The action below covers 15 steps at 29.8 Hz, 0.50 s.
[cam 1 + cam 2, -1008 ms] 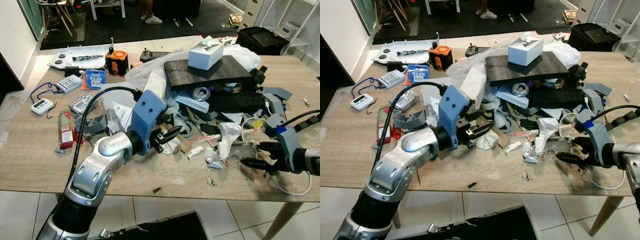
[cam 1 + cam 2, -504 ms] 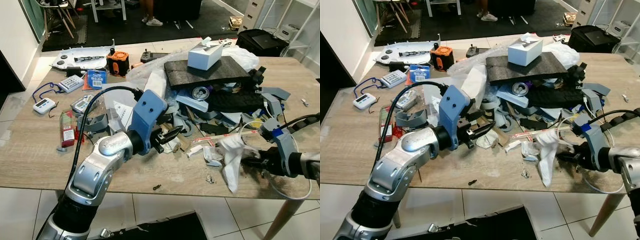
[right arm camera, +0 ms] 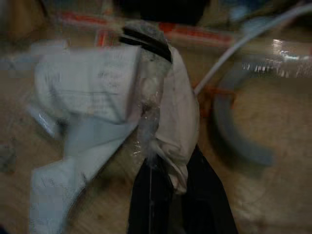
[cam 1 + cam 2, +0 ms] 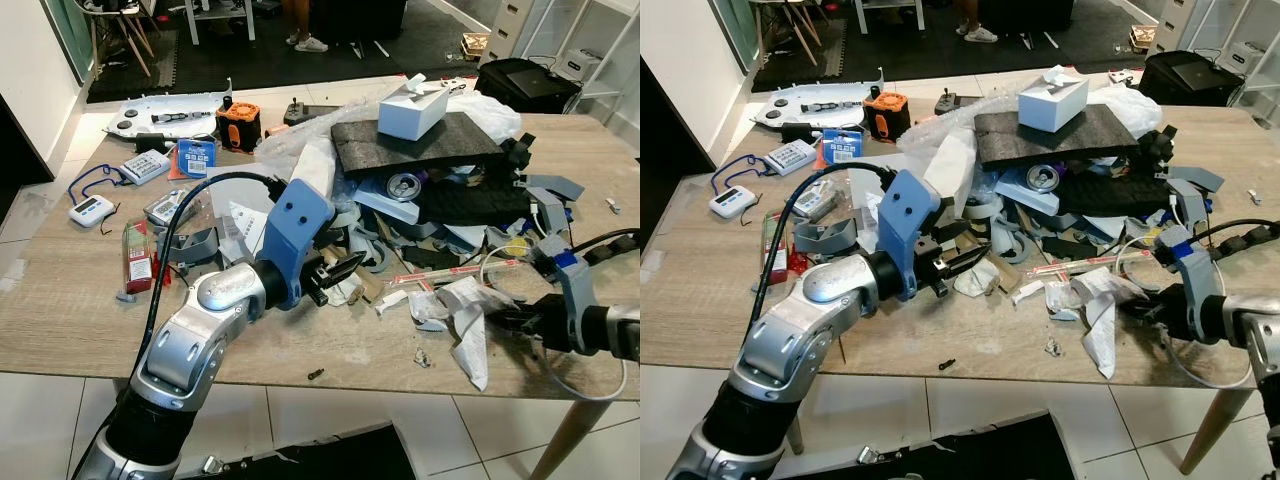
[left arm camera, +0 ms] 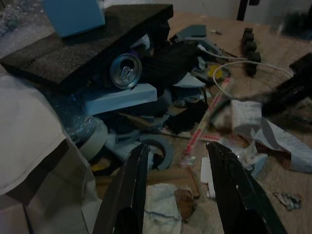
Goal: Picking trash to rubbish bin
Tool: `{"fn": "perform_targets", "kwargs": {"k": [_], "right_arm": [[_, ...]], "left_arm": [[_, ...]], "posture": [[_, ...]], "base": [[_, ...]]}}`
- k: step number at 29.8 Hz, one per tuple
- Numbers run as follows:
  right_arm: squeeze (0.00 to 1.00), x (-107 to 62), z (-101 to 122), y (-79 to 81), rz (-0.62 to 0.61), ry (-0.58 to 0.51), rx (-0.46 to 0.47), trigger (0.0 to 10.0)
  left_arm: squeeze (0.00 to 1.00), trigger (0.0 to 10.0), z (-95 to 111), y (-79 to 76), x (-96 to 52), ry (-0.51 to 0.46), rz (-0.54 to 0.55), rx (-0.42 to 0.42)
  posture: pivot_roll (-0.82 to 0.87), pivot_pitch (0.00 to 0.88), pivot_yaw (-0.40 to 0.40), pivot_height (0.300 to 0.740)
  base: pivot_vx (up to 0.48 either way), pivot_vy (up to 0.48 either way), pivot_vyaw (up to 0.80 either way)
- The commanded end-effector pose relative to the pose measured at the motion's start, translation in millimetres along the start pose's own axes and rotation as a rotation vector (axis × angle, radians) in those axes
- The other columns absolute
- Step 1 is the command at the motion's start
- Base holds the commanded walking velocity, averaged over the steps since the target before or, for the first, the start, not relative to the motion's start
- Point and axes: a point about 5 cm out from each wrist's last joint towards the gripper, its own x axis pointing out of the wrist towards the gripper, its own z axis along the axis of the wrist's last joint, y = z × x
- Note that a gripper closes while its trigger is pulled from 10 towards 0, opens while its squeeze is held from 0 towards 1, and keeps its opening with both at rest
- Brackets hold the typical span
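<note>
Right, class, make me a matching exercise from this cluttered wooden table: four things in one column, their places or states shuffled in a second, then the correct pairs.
Things:
1. white tissue box
2. silver drinks can
3. crumpled white paper scrap
4. orange and black tool

Places or states:
A. pinched in the right gripper
B. at the table's far edge, left of the pile
C. on top of the dark foam slab
D. lying on its side under the slab

Pairs: 1-C, 2-D, 3-A, 4-B

No legible text, labels or numbers on any item.
</note>
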Motion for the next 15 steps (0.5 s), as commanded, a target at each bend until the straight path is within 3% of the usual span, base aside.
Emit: {"fn": "perform_targets", "kwargs": {"k": [1, 3, 6, 10, 12, 15], "right_arm": [[0.0, -12.5, 20, -1.2, 0.024, -0.102, 0.019, 0.0], [0.0, -22.5, 37, -1.4, 0.046, -0.176, 0.022, 0.0], [0.0, -27.2, 45, -1.3, 0.057, -0.21, 0.023, 0.0], [0.0, -53.8, 93, 6.0, 0.141, -0.434, 0.036, 0.0], [0.0, -55.7, 95, 7.1, 0.15, -0.45, 0.038, 0.0], [0.0, -71.7, 124, 17.5, 0.233, -0.606, 0.051, 0.0]], "left_arm": [[0.0, 10.0, 0, 0.5, 0.4, 0.011, -0.009, 0.005], [0.0, 10.0, 0, 0.7, 0.4, 0.01, -0.009, 0.004], [0.0, 10.0, 0, 0.9, 0.5, 0.009, -0.009, 0.004], [0.0, 10.0, 1, 0.6, 1.5, 0.002, -0.013, 0.003], [0.0, 10.0, 1, 0.5, 1.7, 0.001, -0.014, 0.003], [0.0, 10.0, 1, 2.0, 2.8, -0.003, -0.013, 0.001]], "posture": [[0.14, 0.146, 0.053, 0.74], [0.14, 0.141, 0.051, 0.74], [0.14, 0.141, 0.051, 0.74], [0.14, 0.135, 0.052, 0.74], [0.14, 0.135, 0.052, 0.74], [0.13, 0.13, 0.055, 0.74]], "base": [[0.0, 0.0, 0.0], [0.0, 0.0, 0.0], [0.0, 0.0, 0.0], [0.0, 0.0, 0.0], [0.0, 0.0, 0.0], [0.0, 0.0, 0.0]]}}
